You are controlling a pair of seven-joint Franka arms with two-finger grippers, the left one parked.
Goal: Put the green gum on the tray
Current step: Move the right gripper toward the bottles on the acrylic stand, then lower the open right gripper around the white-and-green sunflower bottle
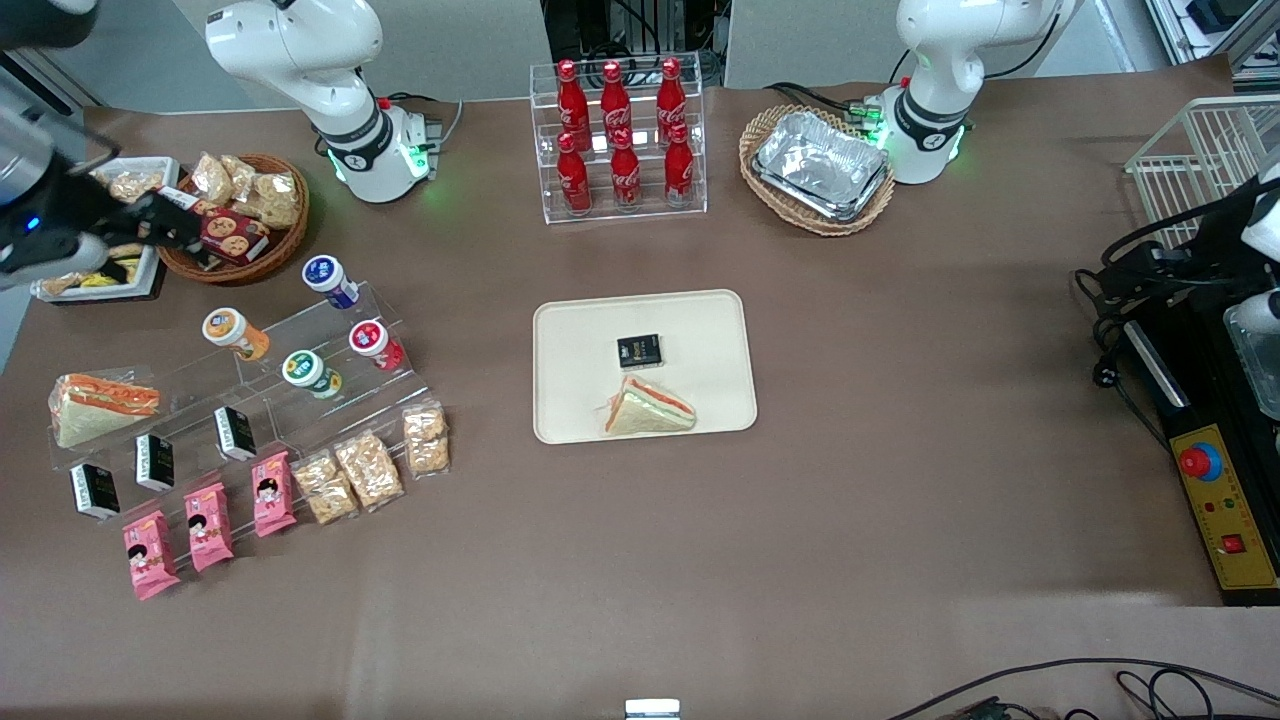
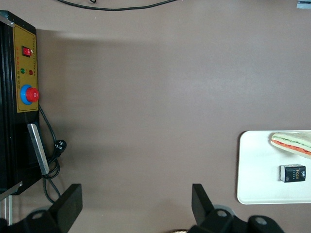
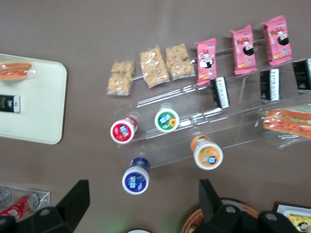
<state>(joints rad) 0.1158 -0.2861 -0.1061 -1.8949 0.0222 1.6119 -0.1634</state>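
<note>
Wide bare tabletop (image 1: 900,420) separates the tray (image 1: 570,340), centre frame, from the clear stepped rack (image 1: 330,400) at the left. The gripper (image 3: 141,206) hangs high at the upper left of the front view, above the snack basket (image 1: 275,250), fingers (image 3: 73,201) spread apart and holding nothing. The green gum (image 1: 310,373) lies on the rack, between the orange-lidded bottle (image 1: 235,333) and red-lidded bottle (image 1: 376,344). On the tray, a sandwich (image 1: 648,408) and a black packet (image 1: 639,351) occupy the middle.

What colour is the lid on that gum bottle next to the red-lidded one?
The green gum has a green-rimmed white lid, clearest in the right wrist view; the gripper hangs open above the display.
</note>
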